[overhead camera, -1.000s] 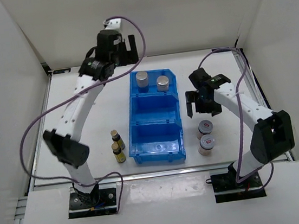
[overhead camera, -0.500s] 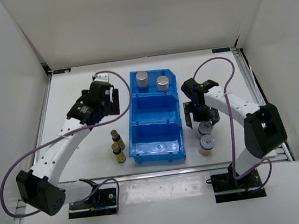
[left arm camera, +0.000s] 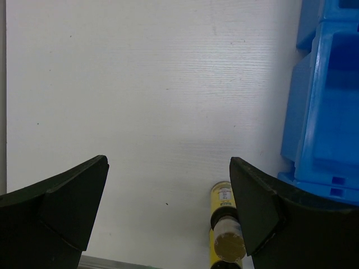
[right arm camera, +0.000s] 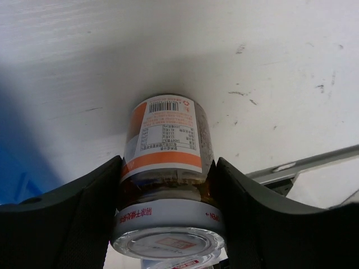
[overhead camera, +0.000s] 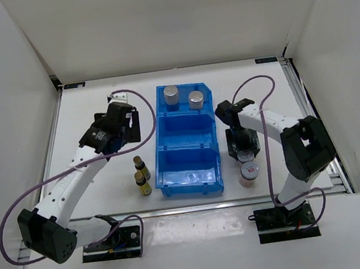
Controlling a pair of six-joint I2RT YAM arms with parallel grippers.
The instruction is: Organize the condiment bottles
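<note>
A blue plastic bin with three compartments (overhead camera: 190, 187) stands in the middle of the white table (overhead camera: 78, 107), with its long side running from the near edge toward the far edge. In its far compartment two silver cylinders stand upright side by side, the left cylinder (overhead camera: 171, 94) and the right cylinder (overhead camera: 196, 98).

Just beside the right wall of the bin, toward the near edge, there are two short white jars with red-marked lids. The farther jar (right arm camera: 168, 134) stands on the table under the right gripper (right arm camera: 168, 162). In the right wrist view the two dark fingers (right arm camera: 73, 218) press on its opposite sides just under the lid, so this gripper is pinching the farther jar. The nearer jar (overhead camera: 248, 173) stands free, close in front of the first one.

At the left side of the bin, near its near-left corner, two tiny amber bottles with tan caps stand upright and very close together, the farther bottle (overhead camera: 140, 164) and the nearer bottle (overhead camera: 143, 183). The left gripper (left arm camera: 168, 162) hangs over the table to the left of the bin, farther back than the bottles. Its fingers (left arm camera: 61, 207) are spread wide with only bare table between them. In the left wrist view the bottles appear beside the finger at the right.
</note>
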